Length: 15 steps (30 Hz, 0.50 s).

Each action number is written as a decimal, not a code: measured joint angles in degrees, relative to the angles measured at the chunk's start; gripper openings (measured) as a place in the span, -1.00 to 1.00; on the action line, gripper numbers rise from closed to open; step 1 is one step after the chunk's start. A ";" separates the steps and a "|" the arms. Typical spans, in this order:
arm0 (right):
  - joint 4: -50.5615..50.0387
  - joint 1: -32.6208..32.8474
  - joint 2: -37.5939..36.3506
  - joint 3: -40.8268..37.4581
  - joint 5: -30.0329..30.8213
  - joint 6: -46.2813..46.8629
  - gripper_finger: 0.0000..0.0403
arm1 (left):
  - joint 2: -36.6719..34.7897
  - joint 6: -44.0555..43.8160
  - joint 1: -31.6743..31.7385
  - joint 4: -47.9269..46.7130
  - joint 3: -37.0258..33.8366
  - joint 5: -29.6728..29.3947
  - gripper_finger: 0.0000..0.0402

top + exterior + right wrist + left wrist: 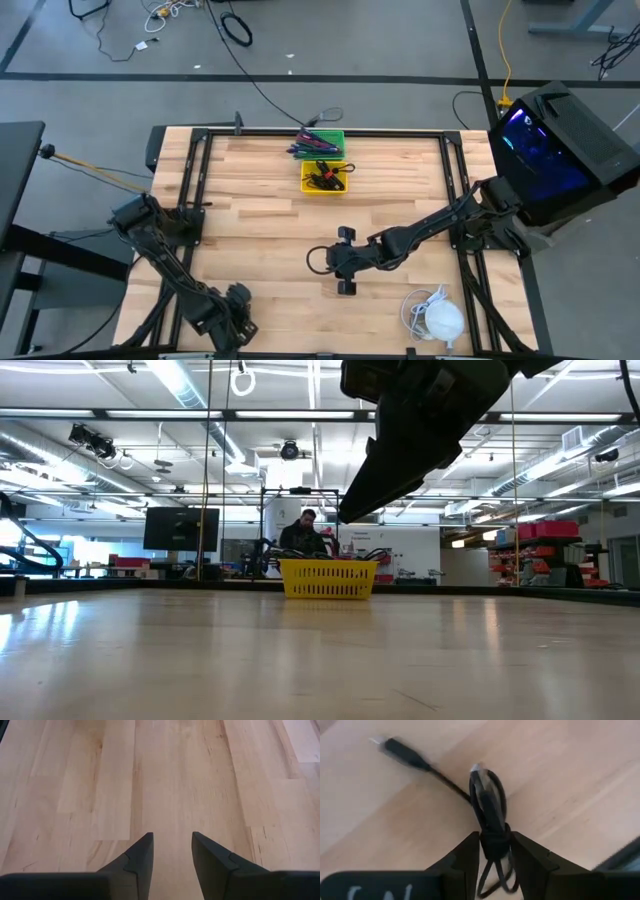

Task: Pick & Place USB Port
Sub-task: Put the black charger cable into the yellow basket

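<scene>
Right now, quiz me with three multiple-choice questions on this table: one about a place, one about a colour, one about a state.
1. Where on the table is the yellow bin?
A. near-left corner
B. middle of the far edge
C. near-right corner

2. What colour is the bundle at the near-right corner?
A. white
B. red
C. green

3. How is the black cable arranged?
A. stretched out straight
B. lying in the yellow bin
C. coiled and banded, with one end trailing

Answers:
1 B: the high view shows the bin at the far edge, just in front of a green bin.
2 A: the bundle is white against the wood.
3 C: the left wrist view shows its loops gathered by a band and one plug end lying loose.
</scene>
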 joint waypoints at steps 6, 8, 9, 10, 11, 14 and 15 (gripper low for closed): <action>-0.02 0.05 0.00 0.00 -0.02 -0.04 -0.33 | 2.89 6.80 1.11 2.13 0.15 5.09 -0.66; -0.02 0.05 0.00 0.00 -0.02 -0.06 -0.33 | 2.88 9.01 1.85 2.61 1.32 5.18 -0.85; 0.05 0.03 0.00 0.00 -0.01 -0.24 -0.33 | 2.86 10.12 2.02 2.06 1.86 4.96 -0.86; 0.15 0.02 0.00 0.00 -0.02 -0.35 -0.33 | 2.73 11.38 2.22 0.59 2.34 4.80 -0.86; 0.24 0.02 0.00 0.00 0.00 -0.37 -0.33 | 2.69 12.53 2.69 -1.07 2.82 4.37 -0.86; 0.66 0.02 0.00 0.00 -0.13 -0.38 -0.33 | 2.55 16.50 4.29 -7.33 5.05 3.57 -0.86; 0.88 0.02 0.00 0.00 -0.11 -0.42 -0.33 | 2.37 18.10 4.91 -10.48 5.92 3.41 -0.86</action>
